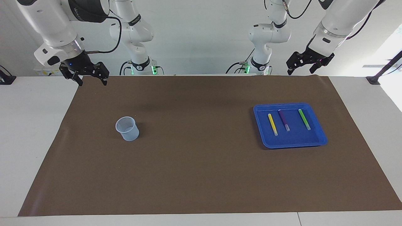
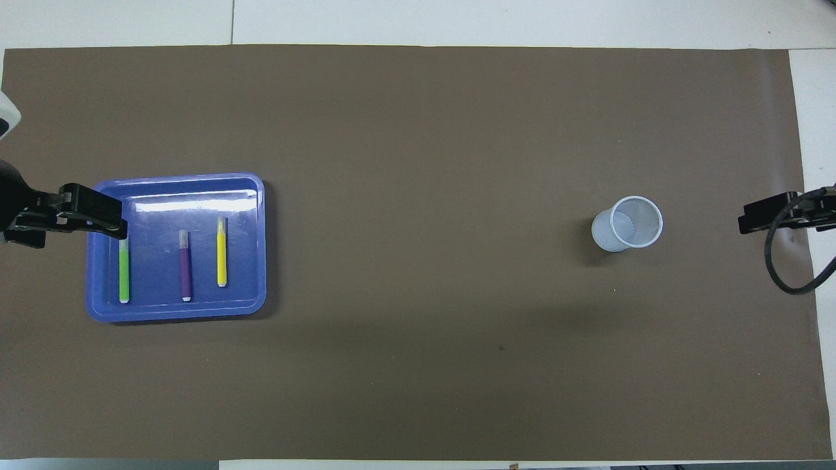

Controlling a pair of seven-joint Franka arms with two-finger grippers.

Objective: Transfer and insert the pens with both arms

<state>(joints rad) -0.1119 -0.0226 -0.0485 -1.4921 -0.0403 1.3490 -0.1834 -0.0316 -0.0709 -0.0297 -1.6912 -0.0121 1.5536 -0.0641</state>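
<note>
Three pens lie side by side in a blue tray toward the left arm's end of the table: yellow, purple and green. In the overhead view the same tray holds the green, purple and yellow pens. My left gripper is open and empty, raised over the tray's edge at the left arm's end. My right gripper is open and empty, raised over the mat near the middle of its edge at the right arm's end.
A pale mesh cup stands upright on the brown mat toward the right arm's end; it also shows in the overhead view. White table surface borders the mat on all sides.
</note>
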